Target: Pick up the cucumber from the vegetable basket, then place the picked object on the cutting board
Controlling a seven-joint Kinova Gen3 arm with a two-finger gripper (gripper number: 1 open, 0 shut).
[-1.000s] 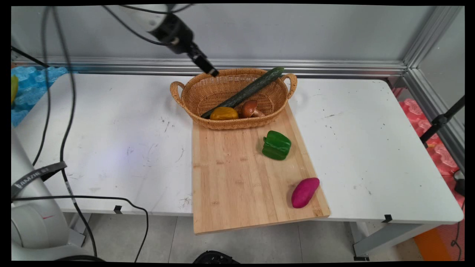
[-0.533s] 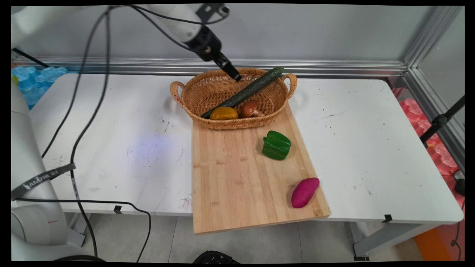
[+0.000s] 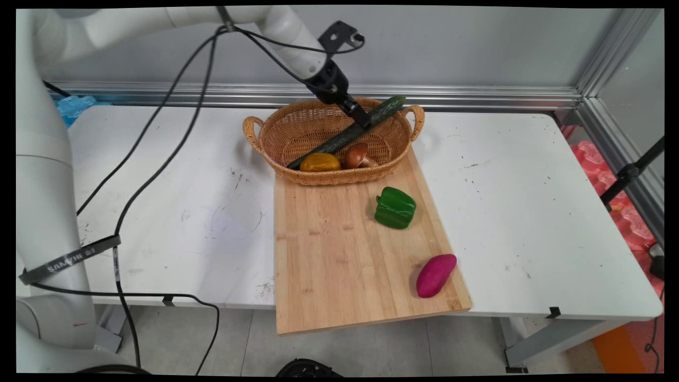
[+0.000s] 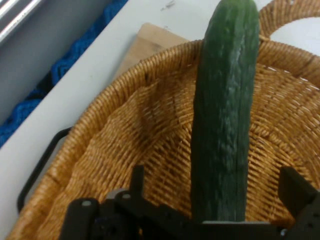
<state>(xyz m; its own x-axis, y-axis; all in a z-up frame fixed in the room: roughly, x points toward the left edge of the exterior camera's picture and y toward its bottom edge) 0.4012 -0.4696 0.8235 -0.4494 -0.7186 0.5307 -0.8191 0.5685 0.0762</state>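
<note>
You have a grey wall behind a scuffed white table, and on it a wicker basket standing at the far end of a wooden cutting board.

Left of the fingers and lower in the basket lie a yellow vegetable and a brown mushroom. The yellow vegetable lies by the cucumber's low end, the mushroom beside its middle.

The gripper hangs tilted over the basket. Its fingers are spread apart, one on each side of the cucumber, and neither appears to touch it. The cucumber runs slantwise, its upper end propped on the rim by the right handle.

The grip point looks to sit toward that raised end. If you closed there, the long body could pivot, slip, or drag the yellow vegetable and mushroom. The weave lies close beneath the tips, so they could snag.

Right of the fingers and nearer the camera, a green bell pepper and a purple sweet potato lie on the board, well apart from the gripper.
</note>
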